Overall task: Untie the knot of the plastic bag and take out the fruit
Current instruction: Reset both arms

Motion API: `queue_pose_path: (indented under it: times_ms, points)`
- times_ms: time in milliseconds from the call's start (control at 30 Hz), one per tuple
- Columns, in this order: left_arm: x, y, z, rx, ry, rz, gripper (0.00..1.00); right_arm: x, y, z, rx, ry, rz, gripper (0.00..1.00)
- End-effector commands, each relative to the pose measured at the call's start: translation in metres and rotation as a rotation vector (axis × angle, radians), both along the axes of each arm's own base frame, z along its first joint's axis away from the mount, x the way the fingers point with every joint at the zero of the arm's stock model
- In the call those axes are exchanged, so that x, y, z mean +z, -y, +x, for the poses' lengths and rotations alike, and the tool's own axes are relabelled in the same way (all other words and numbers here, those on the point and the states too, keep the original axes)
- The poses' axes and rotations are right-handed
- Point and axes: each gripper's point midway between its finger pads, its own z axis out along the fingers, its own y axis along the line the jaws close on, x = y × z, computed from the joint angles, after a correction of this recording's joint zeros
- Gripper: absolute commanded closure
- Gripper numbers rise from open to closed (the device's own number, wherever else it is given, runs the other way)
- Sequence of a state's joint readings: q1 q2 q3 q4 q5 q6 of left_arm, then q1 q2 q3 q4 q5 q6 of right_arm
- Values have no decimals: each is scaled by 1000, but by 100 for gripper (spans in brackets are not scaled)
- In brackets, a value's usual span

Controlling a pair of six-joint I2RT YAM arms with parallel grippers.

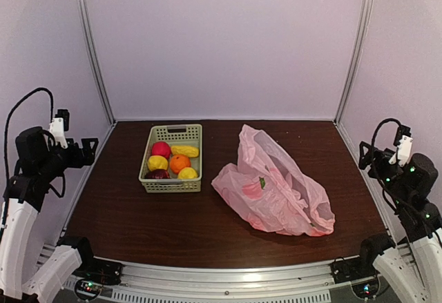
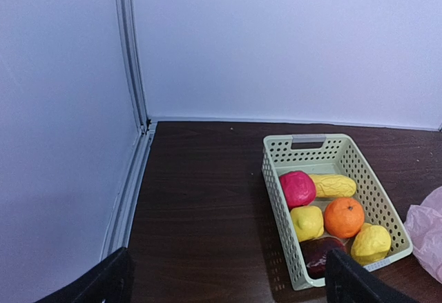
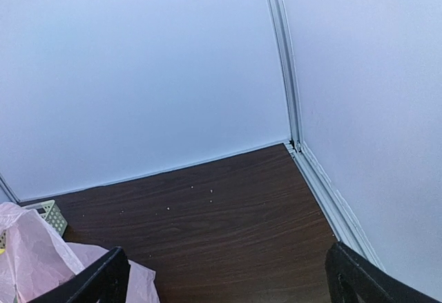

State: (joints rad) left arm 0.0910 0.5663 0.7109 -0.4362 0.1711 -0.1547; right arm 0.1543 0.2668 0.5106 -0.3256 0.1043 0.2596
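The pink plastic bag (image 1: 273, 186) lies limp and crumpled on the dark table, right of centre; I cannot make out a knot on it. The fruit (image 1: 173, 159) sits in the pale green basket (image 1: 173, 129): a red one (image 2: 297, 188), an elongated yellow one (image 2: 333, 185), an orange one (image 2: 343, 217), two yellow ones (image 2: 307, 221) and a dark red one (image 2: 319, 255). My left gripper (image 1: 88, 145) (image 2: 228, 282) hangs open at the table's left edge, holding nothing. At the right edge my right gripper (image 1: 366, 157) (image 3: 224, 279) is open too, with the bag's edge (image 3: 27, 255) at its lower left.
White enclosure walls stand behind and on both sides, with metal corner posts (image 1: 93, 47). The basket's corner (image 3: 50, 213) shows in the right wrist view. A metal rail (image 1: 228, 279) runs along the near edge between the arm bases.
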Motion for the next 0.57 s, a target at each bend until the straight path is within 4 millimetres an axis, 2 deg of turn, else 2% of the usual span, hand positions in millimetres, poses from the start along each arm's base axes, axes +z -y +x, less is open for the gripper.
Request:
queue_pose_path:
  times_ms: [0, 533]
  points:
    - [1, -3, 1, 10, 19, 27, 2, 9, 9, -5, -49, 88, -1, 0]
    - [0, -9, 2, 46, 11, 27, 2, -2, 6, 5, -36, 27, -11, 0]
